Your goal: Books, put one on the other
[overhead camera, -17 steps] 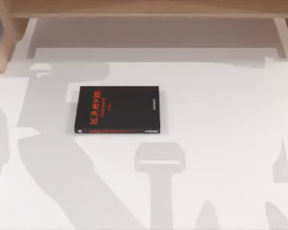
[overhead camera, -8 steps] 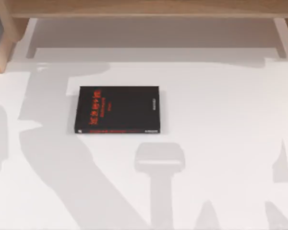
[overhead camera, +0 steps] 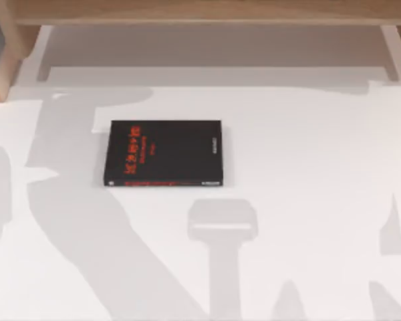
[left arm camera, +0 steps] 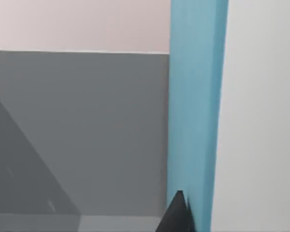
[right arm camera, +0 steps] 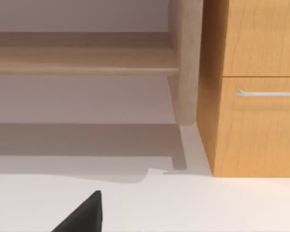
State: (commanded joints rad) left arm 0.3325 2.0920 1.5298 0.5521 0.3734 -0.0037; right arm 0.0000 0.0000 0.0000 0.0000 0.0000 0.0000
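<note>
Black book (overhead camera: pixel 164 153) lies flat, long axis left-right; left gripper's (left arm camera: pixel 176 215) hold on teal book (left arm camera: pixel 195 111) unclear.

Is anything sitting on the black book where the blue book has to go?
Nothing visible does. The black book lies flat on the white table with its cover bare. The teal-blue book appears in the left wrist view.

Left tool (left arm camera: pixel 178 212) — fingertip dark; right tool (right arm camera: pixel 82 215) likewise.

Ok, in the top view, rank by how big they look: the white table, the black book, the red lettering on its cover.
1. White table, by far the largest.
2. Black book, lying flat on the table.
3. Red lettering, a narrow strip near the book's left edge.
</note>
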